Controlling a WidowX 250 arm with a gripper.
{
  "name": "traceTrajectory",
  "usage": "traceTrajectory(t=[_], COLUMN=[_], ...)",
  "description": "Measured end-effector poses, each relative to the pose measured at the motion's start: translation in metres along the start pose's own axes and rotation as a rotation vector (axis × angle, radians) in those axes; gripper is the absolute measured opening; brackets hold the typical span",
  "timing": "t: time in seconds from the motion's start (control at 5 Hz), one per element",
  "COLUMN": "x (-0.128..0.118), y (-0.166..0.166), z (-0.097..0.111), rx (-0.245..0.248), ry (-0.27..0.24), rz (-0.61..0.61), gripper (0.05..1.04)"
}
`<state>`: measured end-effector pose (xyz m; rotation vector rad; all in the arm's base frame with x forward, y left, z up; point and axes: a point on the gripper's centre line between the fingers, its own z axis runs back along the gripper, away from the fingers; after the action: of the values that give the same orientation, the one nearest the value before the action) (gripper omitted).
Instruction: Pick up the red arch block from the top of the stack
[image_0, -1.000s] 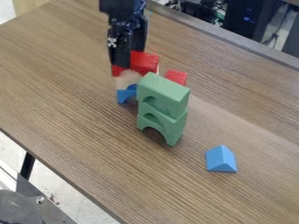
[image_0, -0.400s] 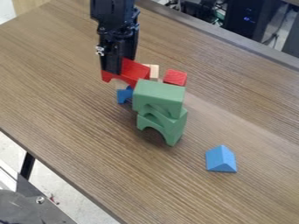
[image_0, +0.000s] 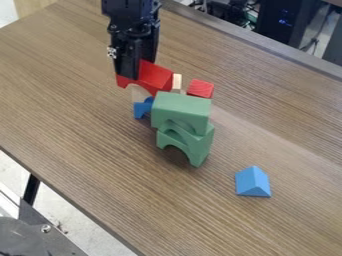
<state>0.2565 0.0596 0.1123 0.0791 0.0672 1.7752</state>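
The black gripper (image_0: 137, 69) hangs down at the upper left, closed on a red arch block (image_0: 155, 77), with a finger on each side of its body, probably so the grip stays firm while the hollow underside faces down. The red block is tilted, its lower end close to the upper green block (image_0: 180, 111); whether they touch cannot be told. Below it are a pale block (image_0: 139, 92) and a blue arch (image_0: 141, 108). The upper green block sits askew on a green arch (image_0: 202, 146), whose legs seem to serve as its base on the table (image_0: 100, 150). A small red block (image_0: 200, 88) lies behind; a blue wedge (image_0: 252, 182) rests well apart, nearer the camera.
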Motion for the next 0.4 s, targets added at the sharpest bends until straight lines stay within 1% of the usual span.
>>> traceTrajectory(t=[0.2, 0.4], x=[-0.001, 0.0], y=[-0.001, -0.002], z=[0.015, 0.032], rx=[-0.048, -0.116], ry=[0.011, -0.019], rz=[-0.011, -0.073], gripper=[0.54, 0.54])
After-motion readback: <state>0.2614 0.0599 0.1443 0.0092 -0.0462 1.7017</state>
